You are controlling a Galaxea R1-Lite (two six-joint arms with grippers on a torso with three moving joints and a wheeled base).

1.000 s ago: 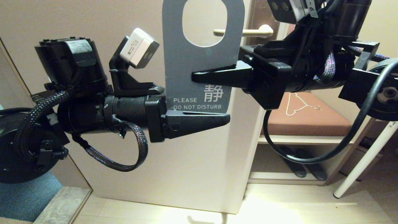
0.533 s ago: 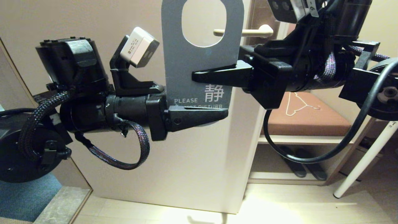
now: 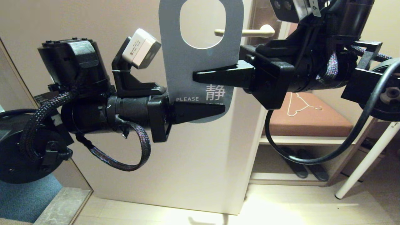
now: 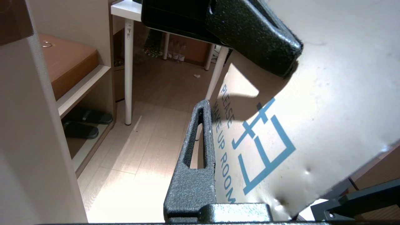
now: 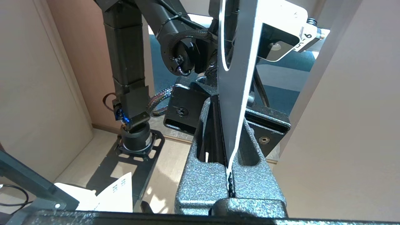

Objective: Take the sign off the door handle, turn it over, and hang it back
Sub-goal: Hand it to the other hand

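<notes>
Sign (image 3: 200, 59) is off the door handle (image 3: 247, 31), held in the air in front of it. Right gripper (image 3: 207, 76) pinches its mid edge; left gripper (image 3: 203, 112) is clamped on the bottom edge. Risk: both grips pulling diff ways could bend or tear the sign, or it slips w/ early release. Head view shows grey DO NOT DISTURB face; only left wrist view shows white MAKE UP ROOM side; right wrist view shows it edge-on btwn pressed jaws.

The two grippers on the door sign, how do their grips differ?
The right gripper pinches the sign at mid-height, from the handle side. The left gripper grips the bottom edge, covering the lower line of lettering. Both point level, shut on the sign, which is off the door handle.
</notes>
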